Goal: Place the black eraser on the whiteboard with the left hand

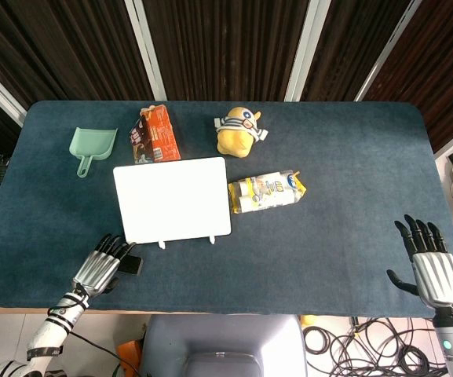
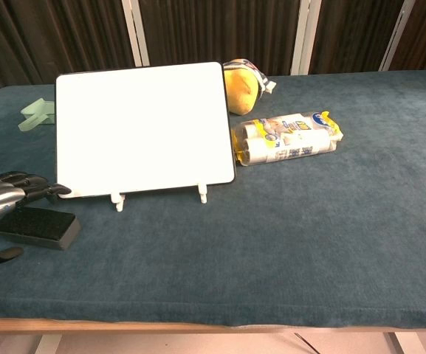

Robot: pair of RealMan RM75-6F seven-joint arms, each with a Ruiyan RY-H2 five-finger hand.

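While hovering at the near-left corner of the table (image 1: 305, 259), left hand (image 1: 100, 265) w/ fingers (image 2: 21, 184) loosely spread above the black eraser (image 2: 38, 227), thumb low beside it, not gripping. Can't tell if touching. Eraser flat on the blue cloth, just near-left of the whiteboard (image 1: 172, 199), apart from it. Whiteboard propped on two small white feet, approx mid-table. Right hand (image 1: 429, 263) at the near-right edge, fingers spread wide, holding nothing. Far side, left to right: green dustpan (image 1: 90, 148), orange snack box (image 1: 155, 134), yellow plush toy (image 1: 240, 132). Right of the board: yellow-white pack of rolls (image 1: 266, 191), close to its edge.
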